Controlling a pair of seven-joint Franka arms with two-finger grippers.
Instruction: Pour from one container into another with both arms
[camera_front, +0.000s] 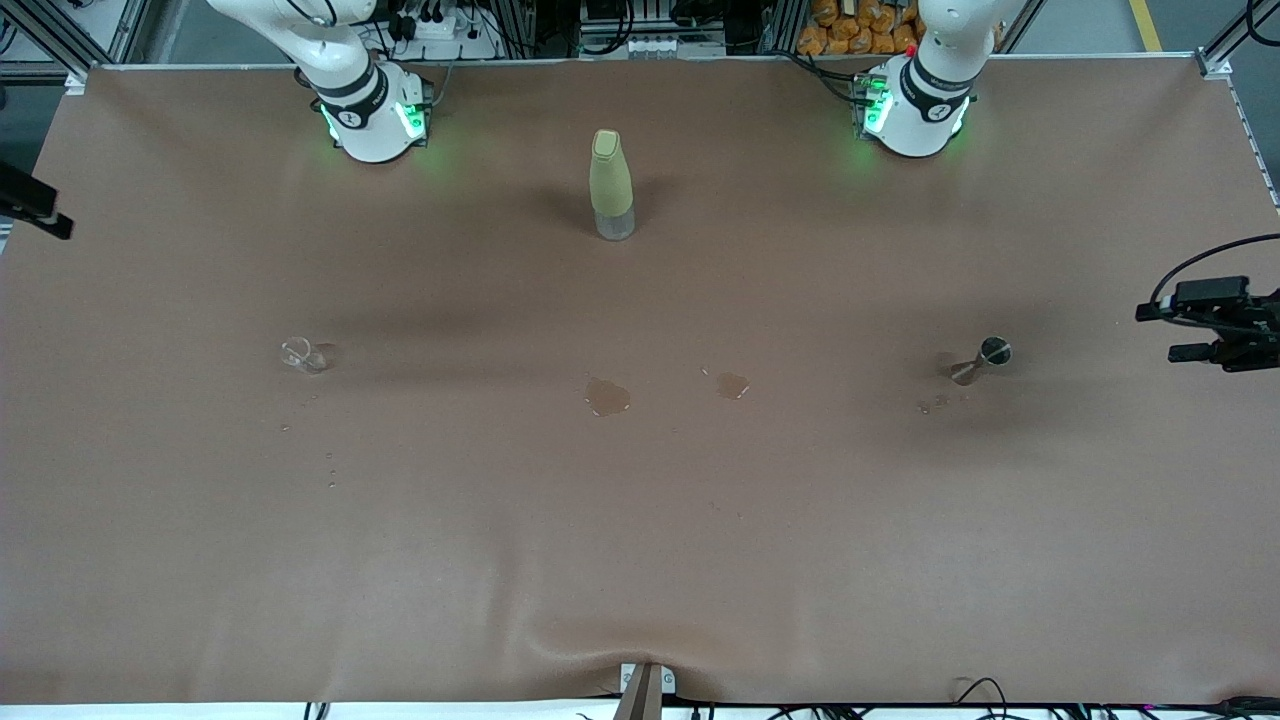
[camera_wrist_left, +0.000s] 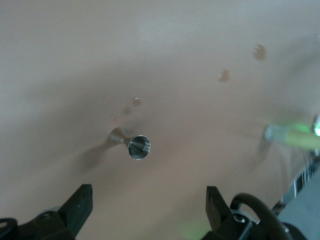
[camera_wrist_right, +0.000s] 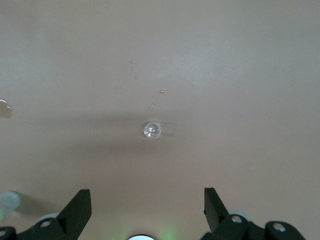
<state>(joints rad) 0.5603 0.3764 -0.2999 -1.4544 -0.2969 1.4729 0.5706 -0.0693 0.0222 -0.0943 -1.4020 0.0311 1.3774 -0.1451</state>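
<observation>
Brown table (camera_front: 640, 560): clear cup (camera_front: 303, 355), metal jigger (camera_front: 985, 360) well apart, upright

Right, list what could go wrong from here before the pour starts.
1. The clear cup is tiny and glinting; the open right end effector above it could knock it over instead of gripping.
2. The metal jigger tapers narrow, so the open left end effector might tip it.
3. Puddles already wet the table; a glass may slide there.
</observation>
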